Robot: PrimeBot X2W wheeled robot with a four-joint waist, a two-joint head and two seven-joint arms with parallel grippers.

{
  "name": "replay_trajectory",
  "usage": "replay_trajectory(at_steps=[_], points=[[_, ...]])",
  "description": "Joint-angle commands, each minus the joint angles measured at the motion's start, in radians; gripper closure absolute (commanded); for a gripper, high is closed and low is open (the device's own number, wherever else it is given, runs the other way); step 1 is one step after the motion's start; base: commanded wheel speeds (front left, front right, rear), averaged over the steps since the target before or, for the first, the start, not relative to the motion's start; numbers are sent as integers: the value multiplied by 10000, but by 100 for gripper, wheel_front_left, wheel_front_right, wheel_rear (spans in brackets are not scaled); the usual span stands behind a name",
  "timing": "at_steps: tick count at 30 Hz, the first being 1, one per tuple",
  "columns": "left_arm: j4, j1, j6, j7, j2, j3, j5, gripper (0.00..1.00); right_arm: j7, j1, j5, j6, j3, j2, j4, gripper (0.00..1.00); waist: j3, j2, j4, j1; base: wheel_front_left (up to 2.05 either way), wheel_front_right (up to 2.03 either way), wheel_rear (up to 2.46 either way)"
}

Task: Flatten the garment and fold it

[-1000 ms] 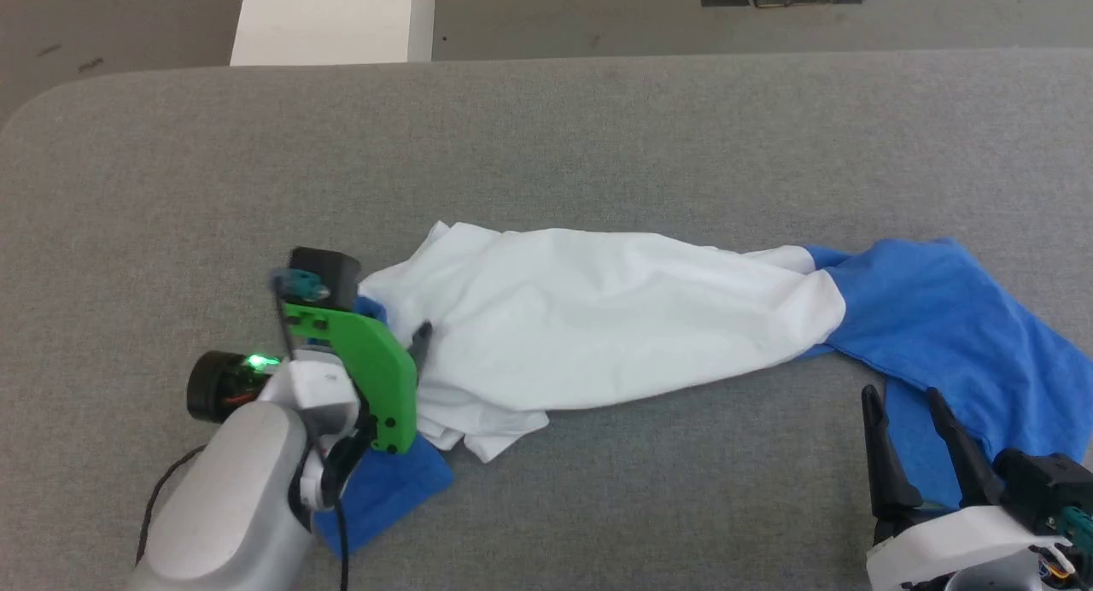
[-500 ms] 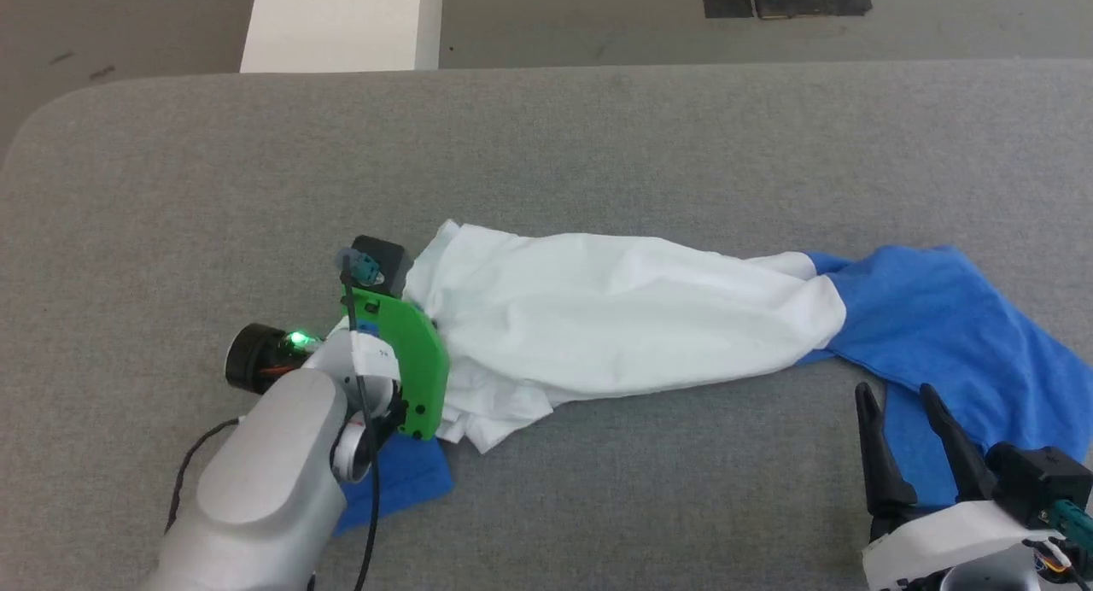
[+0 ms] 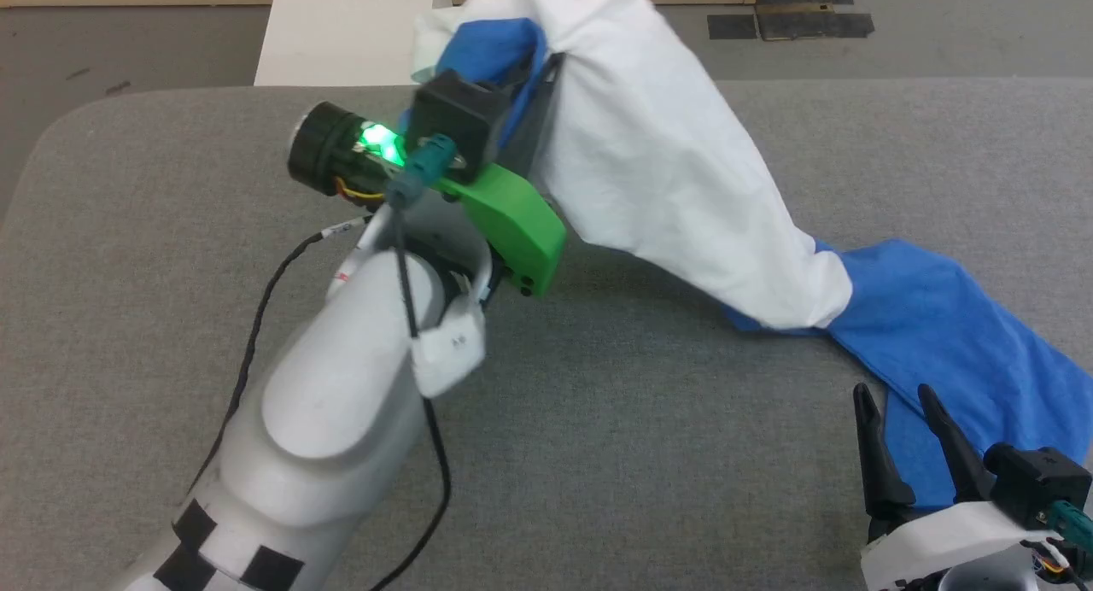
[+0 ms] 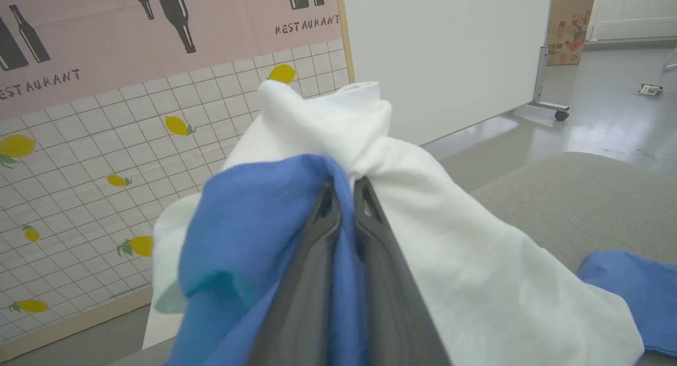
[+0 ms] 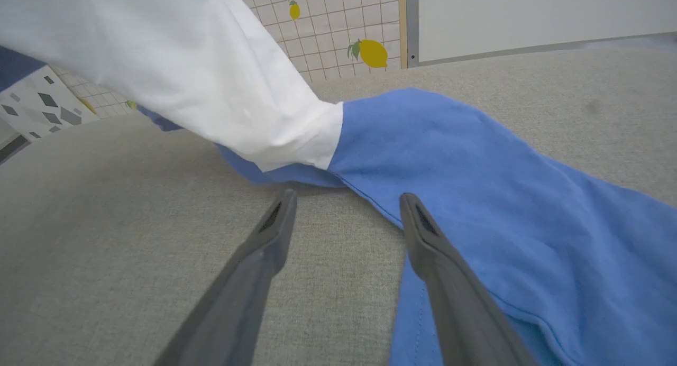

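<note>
The left hand (image 3: 551, 66) is up above the far side of the grey worktop (image 3: 154, 258), its two dark fingers clenched on a bunch of the garment (image 3: 675, 172), a T-shirt with a white body and royal-blue parts. In the left wrist view, white cloth and a blue fold are gathered at the fingertips, with white above and to the right and blue spilling down the left.

From that grip the white body hangs slanting down toward the robot's right until it meets the worktop. There the blue end lies spread and wrinkled, reaching toward the right edge of the head view.

The right hand (image 3: 894, 394) sits low at the near right, fingers spread apart and grasping nothing. One finger is over bare worktop and the other over the edge of the blue cloth. I cannot tell whether it touches. The seam between white and blue lies just beyond its fingertips.

The left arm's pale forearm (image 3: 341, 403), its green bracket (image 3: 512, 224) and a black cable (image 3: 256, 318) cover part of the worktop beside the hanging cloth.

Beyond the worktop are a grey floor (image 3: 128, 36), a white panel (image 3: 341, 32) partly hidden by the lifted cloth, and dark tape patches (image 3: 790, 23). The left wrist view also shows a wall covering (image 4: 79, 159) printed with tiles and lemons, and a cardboard box (image 4: 568, 30) far off.
</note>
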Motion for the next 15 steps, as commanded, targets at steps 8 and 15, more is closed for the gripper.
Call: replay_trajectory(at_steps=[8, 15], points=[[521, 1462, 142, -1095, 412, -1516, 1333, 100, -144, -104, 113, -13, 69, 9, 173, 0, 208, -1, 12, 0, 0, 0, 0], [1627, 3553, -256, -955, 450, -2175, 551, 79, -122, -152, 61, -13, -26, 9, 194, 0, 195, -1, 174, 0, 0, 0, 0]])
